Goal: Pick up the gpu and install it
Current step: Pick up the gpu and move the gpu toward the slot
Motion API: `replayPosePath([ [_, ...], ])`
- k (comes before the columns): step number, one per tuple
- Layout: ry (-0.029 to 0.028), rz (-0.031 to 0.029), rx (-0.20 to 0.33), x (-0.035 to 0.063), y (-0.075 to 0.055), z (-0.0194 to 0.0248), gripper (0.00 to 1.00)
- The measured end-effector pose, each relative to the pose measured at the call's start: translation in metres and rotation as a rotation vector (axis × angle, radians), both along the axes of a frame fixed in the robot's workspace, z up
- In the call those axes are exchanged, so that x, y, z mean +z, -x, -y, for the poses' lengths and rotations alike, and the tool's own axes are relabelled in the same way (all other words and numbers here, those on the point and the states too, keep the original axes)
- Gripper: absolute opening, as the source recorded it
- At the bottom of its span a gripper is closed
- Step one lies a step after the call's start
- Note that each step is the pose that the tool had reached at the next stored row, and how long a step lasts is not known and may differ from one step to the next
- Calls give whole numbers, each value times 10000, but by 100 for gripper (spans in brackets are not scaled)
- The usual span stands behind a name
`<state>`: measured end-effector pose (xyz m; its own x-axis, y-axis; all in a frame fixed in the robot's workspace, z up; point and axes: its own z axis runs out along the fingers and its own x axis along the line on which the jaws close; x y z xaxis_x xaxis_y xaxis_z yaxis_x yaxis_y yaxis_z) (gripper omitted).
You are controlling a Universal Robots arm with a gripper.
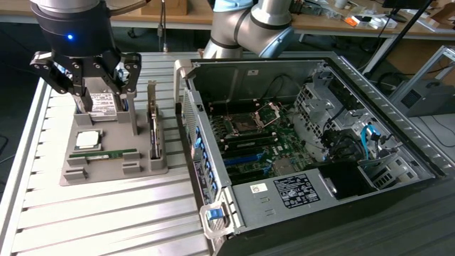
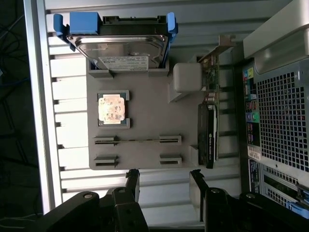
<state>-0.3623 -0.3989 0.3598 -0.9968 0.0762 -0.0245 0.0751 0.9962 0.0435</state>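
The table [image 1: 106,218] is a bed of pale ribbed aluminium slats filling the lower left of the exterior view, and it gives way to a dark flat surface [image 1: 405,229] at lower right. Along the top edge runs a light wooden bench [image 1: 323,25] strewn with small clutter, with a brown box [image 1: 165,6] at upper centre and a black pole [image 1: 401,37] slanting at upper right. Dark floor [image 1: 13,74] shows at far left, under soft, even light.

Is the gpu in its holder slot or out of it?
In. The gpu stands on edge in a slot of the grey holder, beside the computer case; the open gripper is apart from it.
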Motion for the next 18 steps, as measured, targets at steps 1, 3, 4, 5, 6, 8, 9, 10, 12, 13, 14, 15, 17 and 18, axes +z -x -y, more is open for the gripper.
replayPosePath([
  [1, -1, 0, 0, -5, 0, 0, 54],
  [3, 0, 1, 0, -15, 0, 0, 54],
  [4, 0, 0, 0, -19, 0, 0, 54],
  [5, 0, 0, 0, -23, 0, 0, 54],
  [6, 0, 0, 0, -29, 0, 0, 54],
  [8, 0, 1, 0, -43, 0, 0, 54],
  [9, 0, 0, 0, -50, 0, 0, 54],
  [10, 1, 0, 0, -57, 0, 0, 54],
  [12, 1, 1, 0, -73, 0, 0, 54],
  [13, 1, 0, 0, -79, 0, 0, 54],
  [14, 1, 0, 0, -83, 0, 0, 54],
  [15, 2, 0, 0, -88, 0, 0, 54],
  [17, 2, 0, 0, -96, 0, 0, 54],
  [18, 2, 0, 0, -101, 0, 0, 54],
])
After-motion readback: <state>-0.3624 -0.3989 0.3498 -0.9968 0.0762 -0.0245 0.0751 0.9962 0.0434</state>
